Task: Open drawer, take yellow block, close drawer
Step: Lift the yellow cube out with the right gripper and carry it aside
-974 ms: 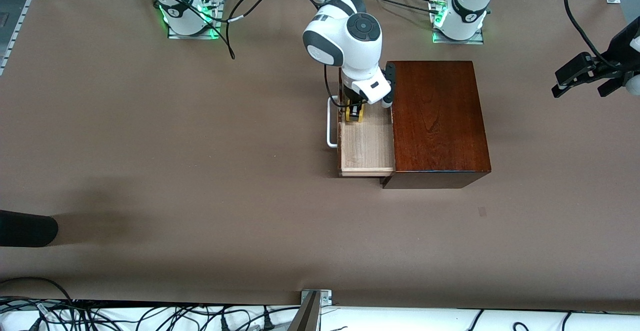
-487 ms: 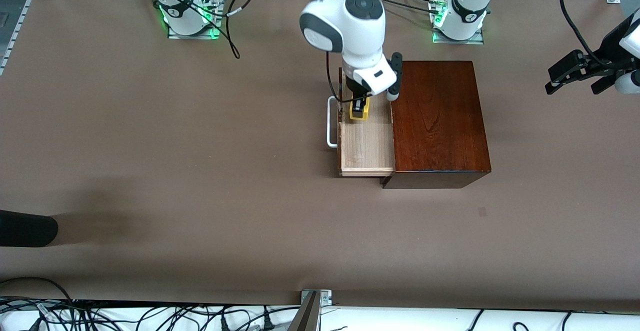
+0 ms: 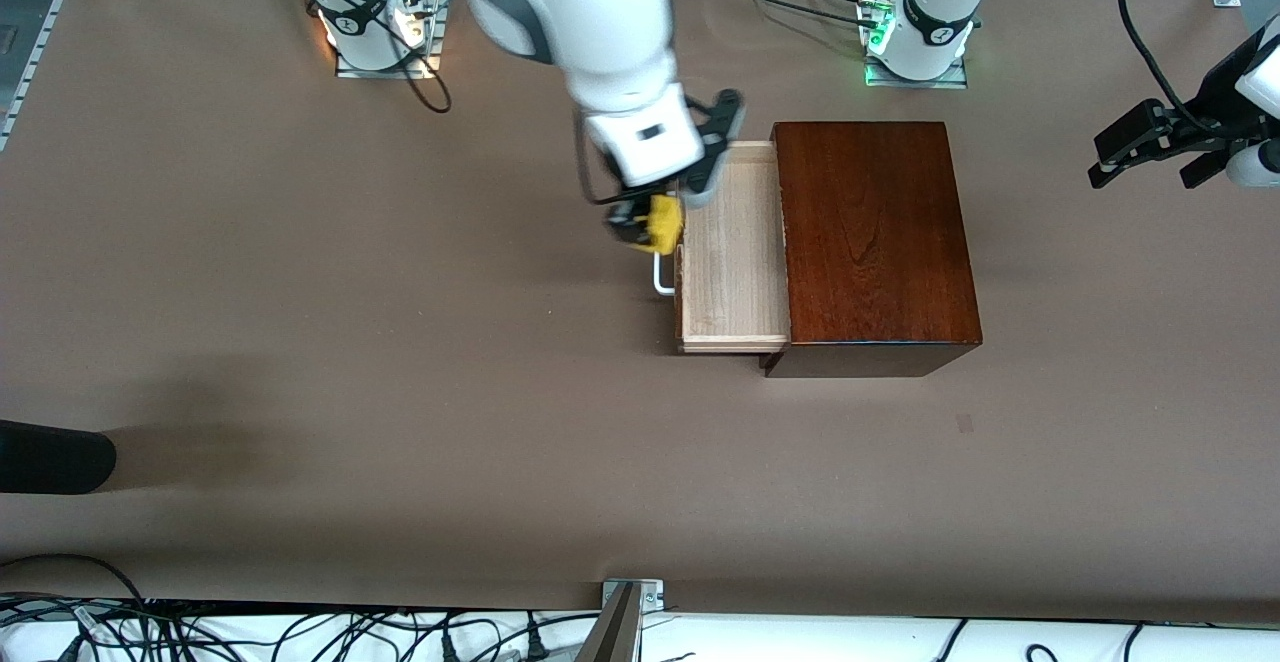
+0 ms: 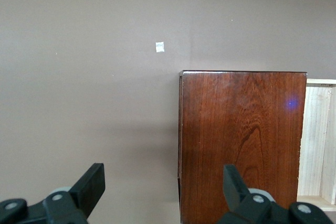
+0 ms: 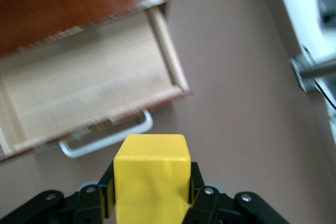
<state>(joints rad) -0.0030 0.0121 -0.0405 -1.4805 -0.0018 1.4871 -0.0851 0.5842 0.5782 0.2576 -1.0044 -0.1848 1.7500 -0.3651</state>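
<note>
My right gripper (image 3: 645, 227) is shut on the yellow block (image 3: 663, 223) and holds it in the air over the drawer's white handle (image 3: 661, 278). In the right wrist view the block (image 5: 151, 176) sits between the fingers (image 5: 198, 190). The drawer (image 3: 733, 252) stands pulled out of the reddish-brown box (image 3: 875, 242), and its pale tray is empty; it also shows in the right wrist view (image 5: 89, 85). My left gripper (image 3: 1150, 152) is open and waits in the air past the box, at the left arm's end of the table. The left wrist view shows the box (image 4: 241, 140).
A dark rounded object (image 3: 55, 457) lies at the table's edge toward the right arm's end. A metal post (image 3: 615, 622) stands at the table's near edge. Cables lie along the near edge. A small white mark (image 4: 159, 47) is on the table.
My right gripper has lifted the yellow block out of the drawer and carried it up and away from the box, over the handle. The left gripper has shifted slightly.
</note>
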